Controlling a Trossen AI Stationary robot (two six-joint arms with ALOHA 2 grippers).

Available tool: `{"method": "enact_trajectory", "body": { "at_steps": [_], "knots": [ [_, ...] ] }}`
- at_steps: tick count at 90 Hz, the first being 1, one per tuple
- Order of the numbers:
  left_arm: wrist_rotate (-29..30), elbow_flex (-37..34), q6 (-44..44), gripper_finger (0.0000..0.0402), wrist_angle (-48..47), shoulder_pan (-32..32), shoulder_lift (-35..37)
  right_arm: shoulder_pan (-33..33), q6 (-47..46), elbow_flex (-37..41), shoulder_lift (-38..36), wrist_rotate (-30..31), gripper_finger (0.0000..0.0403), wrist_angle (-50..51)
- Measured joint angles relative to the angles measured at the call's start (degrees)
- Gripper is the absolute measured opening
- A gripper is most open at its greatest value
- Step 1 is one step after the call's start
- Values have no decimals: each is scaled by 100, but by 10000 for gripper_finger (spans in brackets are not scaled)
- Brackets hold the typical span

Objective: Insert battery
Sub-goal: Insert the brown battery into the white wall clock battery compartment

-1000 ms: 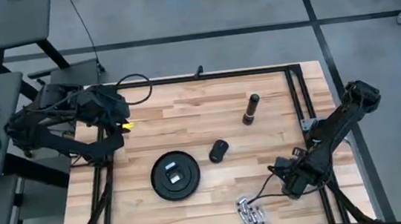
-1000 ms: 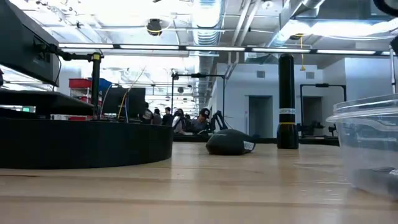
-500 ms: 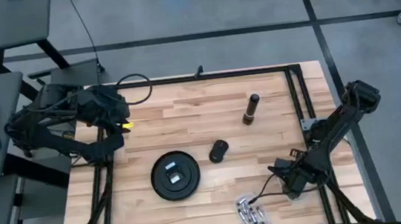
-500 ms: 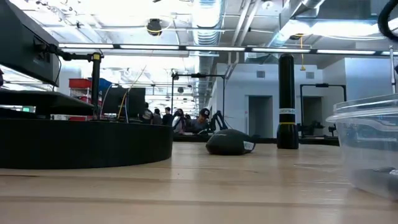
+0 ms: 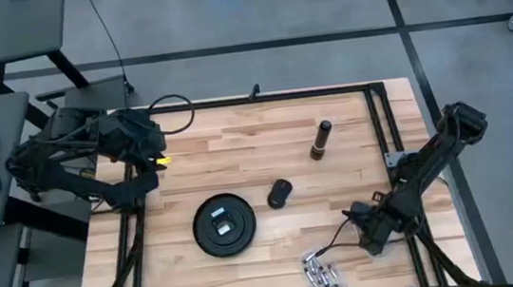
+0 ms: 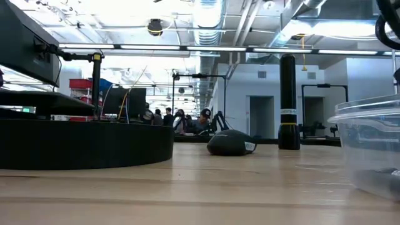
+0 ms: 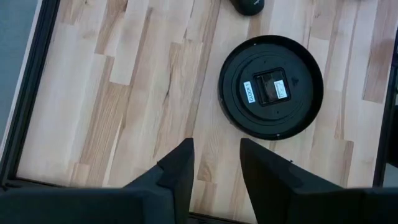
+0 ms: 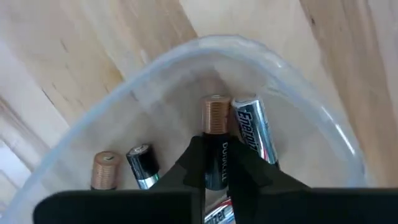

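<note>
The right gripper (image 8: 216, 171) is reaching down into a clear plastic container (image 8: 298, 106) at about five o'clock on the wooden table (image 5: 238, 145), its two dark fingers (image 8: 194, 163) closing on either side of a copper-topped battery (image 8: 217, 140) and touching its sides, so the jaws are gripping that battery. Just beside it, at its three o'clock in the right wrist view, another battery (image 8: 252, 127) is lying against it, and two more batteries (image 8: 107, 169) are resting apart from the pair, all inside the same container. In the high view the container (image 5: 321, 274) is sitting near the table's front edge, with the right arm (image 5: 422, 174) stretching toward it from the table's right side. The round black clock (image 5: 224, 225) is lying back-up near eight o'clock from the table's centre, well apart from the container, its rectangular battery compartment (image 7: 272, 87) showing in the left wrist view. A small black mouse-shaped object (image 5: 280, 194) is sitting just at the clock's two o'clock, and a dark flashlight (image 5: 321, 140) is standing farther off toward one o'clock. The left gripper (image 7: 214, 171) is waiting over the table's left rear corner, at ten o'clock, its fingers (image 7: 180, 168) parted with bare wood showing between them and nothing held. In the low view, people (image 6: 178, 119) are standing far off in the room beyond the table
</note>
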State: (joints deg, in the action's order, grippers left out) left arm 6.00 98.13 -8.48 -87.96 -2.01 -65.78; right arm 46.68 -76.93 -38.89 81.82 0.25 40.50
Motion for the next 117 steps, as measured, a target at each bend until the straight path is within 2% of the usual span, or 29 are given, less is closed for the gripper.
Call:
{"method": "enact_trajectory", "body": {
  "at_steps": [28,35,49,62,69,84,100,117],
  "knots": [
    [4,0,-258,109,78,0,0,-263,1016,-1627,-395,-18,22,1550],
    [21,0,-399,109,192,-1,0,-537,1726,-2077,-378,208,22,1757],
    [57,0,-669,109,330,-1,0,-1493,3618,-2723,-136,711,22,1380],
    [70,0,-916,109,311,-2,-2,-2519,5472,-3163,407,703,22,721],
    [73,-2,-1049,109,224,1,10,-2936,6388,-3491,843,501,22,354],
    [107,-2,-1242,109,148,49,54,-3525,7625,-4589,1999,372,22,248],
    [220,-127,-1378,109,272,253,69,-3942,7895,-5969,3129,335,22,256],
    [457,-1230,-1611,109,1507,604,623,-4210,7954,-7247,3559,287,22,282]
  ]
}}
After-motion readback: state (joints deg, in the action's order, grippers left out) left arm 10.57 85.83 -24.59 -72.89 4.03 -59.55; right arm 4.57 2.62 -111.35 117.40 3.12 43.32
